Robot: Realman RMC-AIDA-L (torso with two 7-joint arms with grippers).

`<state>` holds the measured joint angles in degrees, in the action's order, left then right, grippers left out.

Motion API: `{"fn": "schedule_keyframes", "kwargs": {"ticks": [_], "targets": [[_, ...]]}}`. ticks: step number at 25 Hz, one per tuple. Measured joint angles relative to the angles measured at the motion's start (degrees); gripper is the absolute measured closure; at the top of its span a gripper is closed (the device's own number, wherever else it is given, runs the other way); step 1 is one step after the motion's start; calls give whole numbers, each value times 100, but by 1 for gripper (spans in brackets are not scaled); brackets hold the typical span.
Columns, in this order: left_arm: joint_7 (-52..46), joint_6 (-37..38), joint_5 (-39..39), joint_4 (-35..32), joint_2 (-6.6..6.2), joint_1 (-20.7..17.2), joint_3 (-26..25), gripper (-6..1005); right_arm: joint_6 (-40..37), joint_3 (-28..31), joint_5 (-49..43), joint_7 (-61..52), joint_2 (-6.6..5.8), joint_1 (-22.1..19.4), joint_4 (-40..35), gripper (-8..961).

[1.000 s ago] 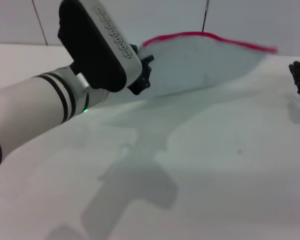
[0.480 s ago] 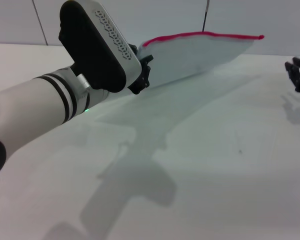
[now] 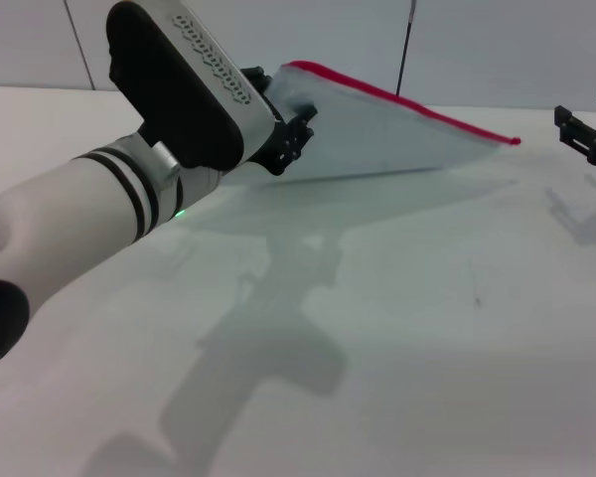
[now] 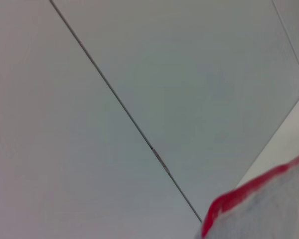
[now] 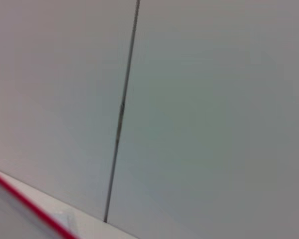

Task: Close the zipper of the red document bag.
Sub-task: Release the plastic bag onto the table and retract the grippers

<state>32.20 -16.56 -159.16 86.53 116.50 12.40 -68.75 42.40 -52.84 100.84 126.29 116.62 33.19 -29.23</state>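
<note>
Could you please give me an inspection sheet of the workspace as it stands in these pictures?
Surface: white table, bare part carries arm shadows.
Job's things: bag being let go over the table, tilted; zipper along its upper edge, slider not made out.
Clutter: nothing seen.
Grippers: left tool opening, letting go of the bag's end; right tool apart from the bag, beyond its far corner, holding nothing.
Cables: nothing seen.
Surroundings: pale wall panels with dark seams.
</note>
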Motion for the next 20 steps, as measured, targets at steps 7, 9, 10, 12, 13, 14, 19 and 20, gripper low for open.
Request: {"fn": "schedule_keyframes", "kwargs": {"ticks": [7, 9, 10, 12, 13, 14, 19, 20], "targets": [[-48, 4, 0, -94, -4, 105, 5, 619, 105, -6, 153, 0, -2, -40, 9, 276], [-48, 4, 0, -110, -3, 119, 6, 559, 105, -7, 156, 1, -4, -37, 9, 279], [-48, 4, 0, -114, -3, 120, 7, 559, 105, -7, 162, 1, -4, -34, 10, 281], [-53, 4, 0, -118, -3, 122, 7, 559, 105, -7, 171, 2, -4, -32, 9, 282], [-57, 7, 0, -119, -3, 124, 8, 559, 105, -7, 172, 2, -2, -30, 9, 283], [-60, 11, 0, -120, -3, 126, 9, 558, 104, -7, 172, 2, 0, -28, 9, 283], [-63, 69, 0, -132, -5, 131, 11, 558, 103, -7, 174, 2, 3, -12, 6, 285], [-64, 69, 0, -138, -5, 131, 11, 558, 102, -7, 174, 2, 3, -10, 6, 285]]}}
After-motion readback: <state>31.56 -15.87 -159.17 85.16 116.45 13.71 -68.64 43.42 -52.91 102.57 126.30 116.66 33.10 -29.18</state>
